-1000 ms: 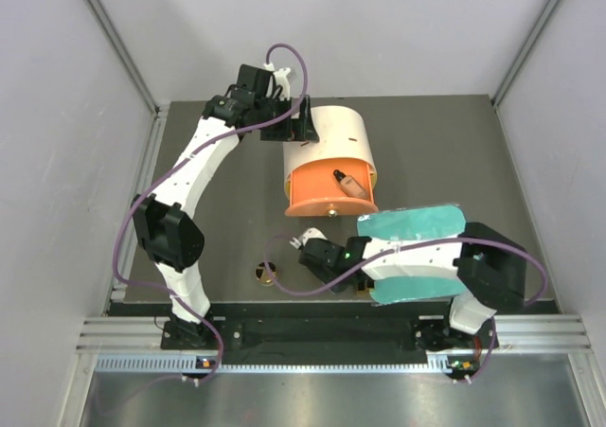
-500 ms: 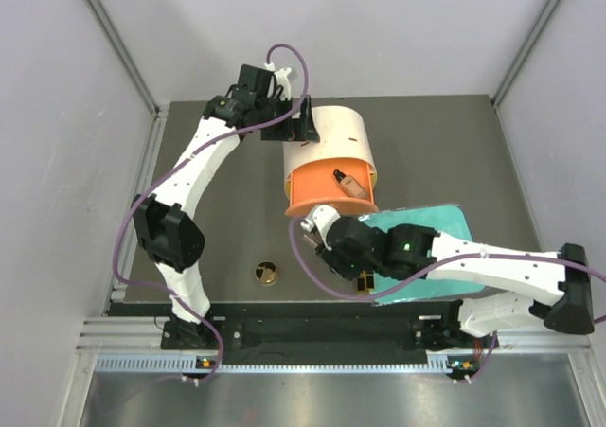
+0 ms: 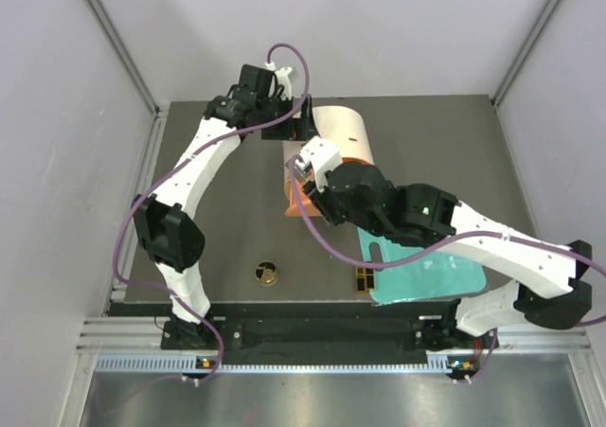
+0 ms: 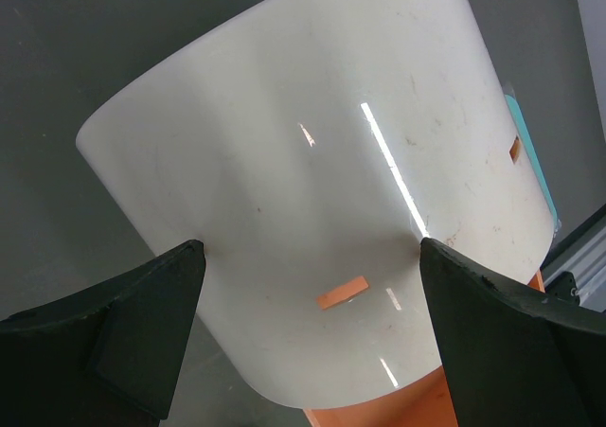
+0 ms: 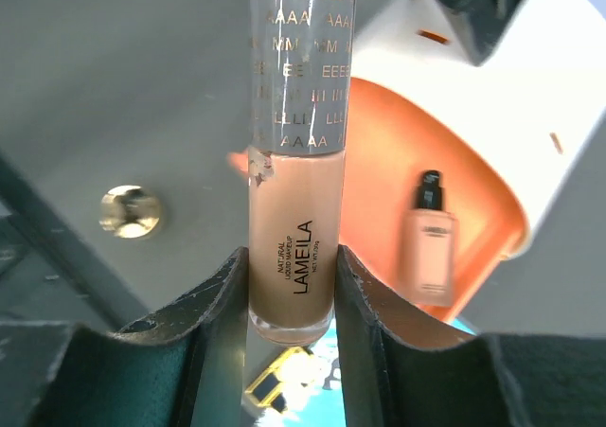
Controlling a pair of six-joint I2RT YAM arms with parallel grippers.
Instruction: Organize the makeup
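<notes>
Cream box (image 3: pixel 348 132) mouth largely hidden beneath right tool (image 3: pixel 301 169) gripping tube (image 5: pixel 294 228).

The top camera sits high above and behind the left arm (image 3: pixel 194 176) and the right arm (image 3: pixel 502 247) and looks down on the whole worktop (image 3: pixel 237 238). The left wrist camera looks forward between its jaws, very near to the cream side of the cylindrical box (image 4: pixel 312 162), which fills most of the view. The right wrist camera looks along its jaws past a tube (image 5: pixel 295 238) close before the lens, toward the orange mouth of the box and the gold compact (image 5: pixel 130 211). All three views share the box; the top and right wrist views share also the compact.
</notes>
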